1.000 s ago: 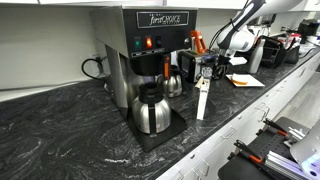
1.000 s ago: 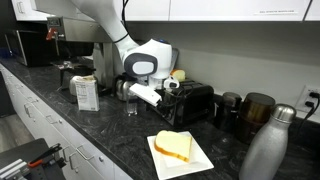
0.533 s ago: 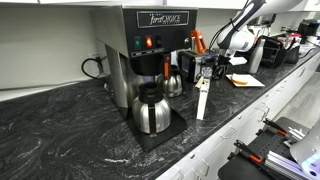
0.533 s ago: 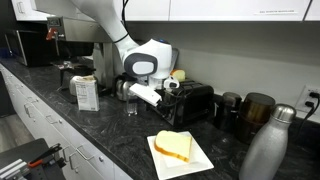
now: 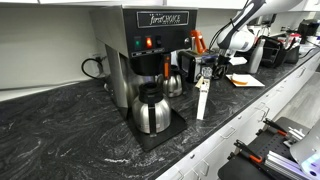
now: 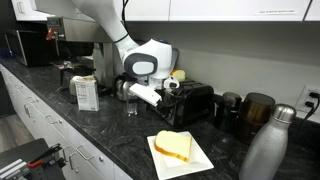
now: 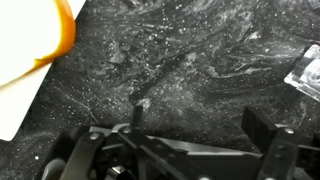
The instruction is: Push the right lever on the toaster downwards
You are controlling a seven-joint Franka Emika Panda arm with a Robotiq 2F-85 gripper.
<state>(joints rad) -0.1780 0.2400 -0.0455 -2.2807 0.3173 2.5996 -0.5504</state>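
Note:
The toaster (image 6: 193, 102) is a small dark-fronted box on the black stone counter; in an exterior view it shows as a shiny box (image 5: 188, 66) behind the coffee brewer. My gripper (image 6: 163, 97) hangs at the toaster's end, close beside it, and it appears beside the toaster in an exterior view too (image 5: 216, 76). In the wrist view the gripper (image 7: 200, 125) is open, with bare counter and the toaster's edge between its fingers. The toaster and the gripper's own dark parts fill the bottom edge there. I cannot make out the levers in any view.
A white plate (image 6: 200, 160) with bread (image 6: 173, 146) lies in front of the toaster. A glass (image 6: 133, 103) and a white box (image 6: 87, 92) stand beside the arm. A steel bottle (image 6: 265, 145), dark canisters (image 6: 255, 110), the coffee brewer (image 5: 150, 50) and its carafe (image 5: 152, 108) crowd the counter.

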